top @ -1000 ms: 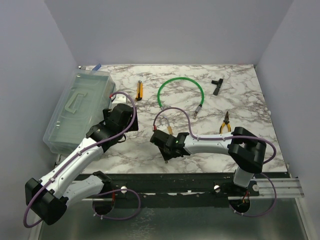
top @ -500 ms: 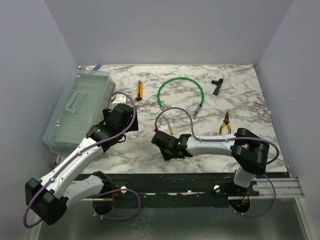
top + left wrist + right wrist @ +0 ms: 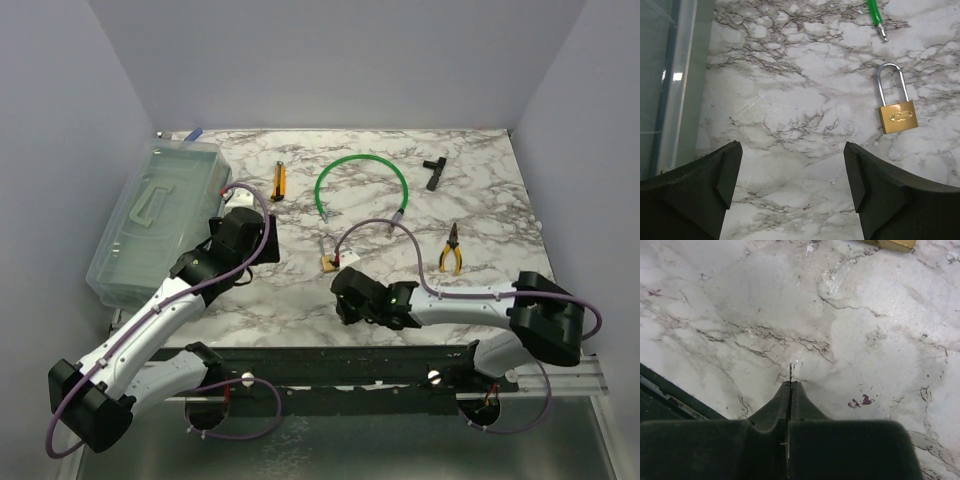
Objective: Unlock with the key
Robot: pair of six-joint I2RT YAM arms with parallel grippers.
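The clear plastic box by the left wall has its lid shut, and I cannot make out what it holds. The right gripper is clenched on the key, which shows only edge-on as a thin sliver past the fingertips, low over the marble close to the near edge of the table. The brass padlock lies flat just beyond, bare marble around it. The left gripper hangs spread wide, grasping nothing.

key mostly hidden within end effector
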